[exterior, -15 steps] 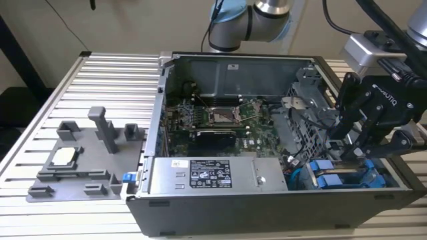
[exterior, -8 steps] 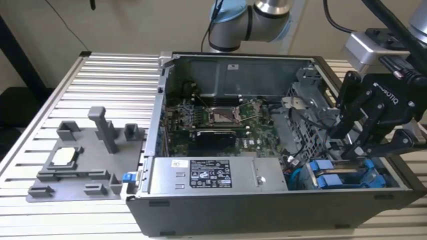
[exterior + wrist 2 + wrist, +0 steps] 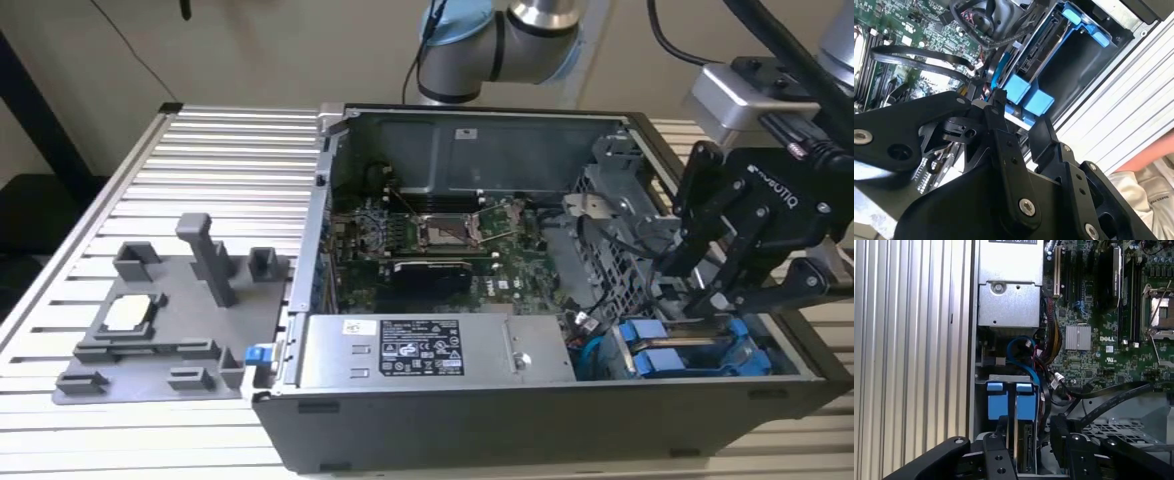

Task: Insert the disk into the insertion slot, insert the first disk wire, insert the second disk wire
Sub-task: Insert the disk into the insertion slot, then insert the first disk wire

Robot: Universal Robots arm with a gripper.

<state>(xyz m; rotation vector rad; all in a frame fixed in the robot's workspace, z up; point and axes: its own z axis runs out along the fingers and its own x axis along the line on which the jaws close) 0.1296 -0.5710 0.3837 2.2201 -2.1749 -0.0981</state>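
The tool (image 3: 1030,422), released, is above the disk (image 3: 1026,450), which is standing on edge in the insertion slot (image 3: 721,350), long axis along the bay, blue-tabbed end pointing toward the power-supply box (image 3: 1009,300).

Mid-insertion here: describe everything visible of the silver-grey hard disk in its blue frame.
The silver-grey disk, clipped in a bright blue plastic frame, stands on edge inside the grey sheet-metal insertion slot, near the silver power-supply box. One dark face shows; two blue tabs cap its near end. The part-open black gripper hovers above the disk, apparently without touching.
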